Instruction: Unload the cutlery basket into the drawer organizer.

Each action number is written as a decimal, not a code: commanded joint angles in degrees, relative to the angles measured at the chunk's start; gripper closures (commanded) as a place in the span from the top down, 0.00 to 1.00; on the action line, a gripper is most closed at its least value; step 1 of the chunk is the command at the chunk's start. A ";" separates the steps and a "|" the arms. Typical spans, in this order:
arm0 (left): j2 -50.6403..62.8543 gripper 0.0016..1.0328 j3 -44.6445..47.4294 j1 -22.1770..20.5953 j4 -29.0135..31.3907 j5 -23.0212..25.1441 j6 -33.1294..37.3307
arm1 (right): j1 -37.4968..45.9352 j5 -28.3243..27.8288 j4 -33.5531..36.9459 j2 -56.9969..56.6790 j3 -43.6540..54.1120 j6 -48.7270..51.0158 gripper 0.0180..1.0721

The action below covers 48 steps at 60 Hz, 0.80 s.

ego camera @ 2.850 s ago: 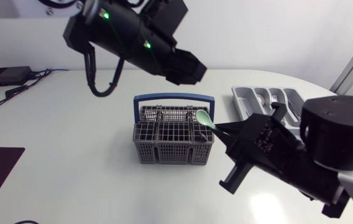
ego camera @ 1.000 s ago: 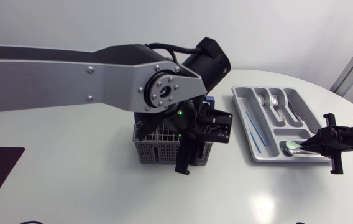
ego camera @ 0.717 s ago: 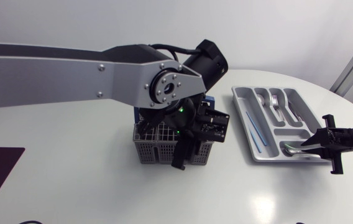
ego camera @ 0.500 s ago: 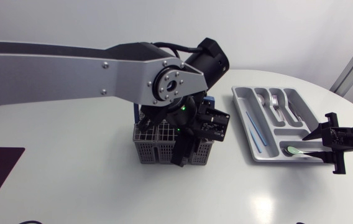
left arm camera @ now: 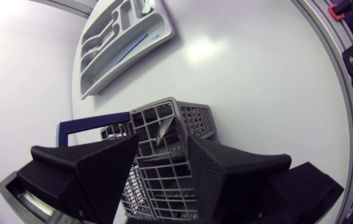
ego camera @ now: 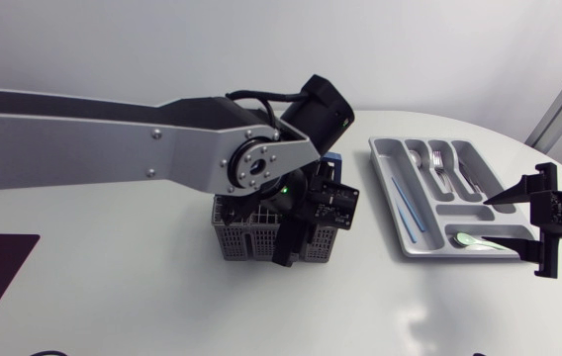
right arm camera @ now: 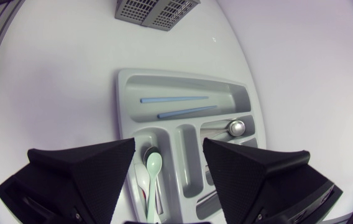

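Change: the right pincer (ego camera: 494, 222) has let go of the green spoon (ego camera: 471, 238) and drawn back, fingers apart.
Spoon: just ahead of that pincer, lying in the drawer organizer's (ego camera: 385, 163) nearest compartment.
Meaning: one piece delivered; the next pick falls to the left arm.
Left pincer (left arm camera: 164, 142): fingers apart, lowered onto the cutlery basket (ego camera: 246, 242), a silver piece (left arm camera: 162, 132) between them.
Edges: grid walls crowd both left fingers; blue handle (left arm camera: 80, 124) beside.
Room: open table behind the right pincer.

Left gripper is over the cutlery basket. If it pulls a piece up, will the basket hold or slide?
The cutlery basket looks like thin plastic lattice, so probably light; it may lift or slide on the glossy table. Its broad base should resist tipping. The left gripper hangs over its cells, so pull straight up.
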<state>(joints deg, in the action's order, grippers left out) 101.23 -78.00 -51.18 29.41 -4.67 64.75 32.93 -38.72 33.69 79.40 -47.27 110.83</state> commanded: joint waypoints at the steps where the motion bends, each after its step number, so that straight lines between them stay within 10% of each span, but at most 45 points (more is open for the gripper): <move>1: -2.35 0.71 2.76 -0.50 -1.72 -0.52 1.43 | -0.85 -1.36 1.73 -2.58 2.71 -1.84 0.78; 48: -3.67 0.58 8.48 -0.94 -9.63 -0.87 1.61 | -11.92 -4.70 -0.82 -19.10 17.47 -16.52 0.79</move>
<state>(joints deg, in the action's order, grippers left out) 98.72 -71.26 -52.25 20.64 -5.08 64.77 21.76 -42.81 33.12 61.58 -30.98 96.23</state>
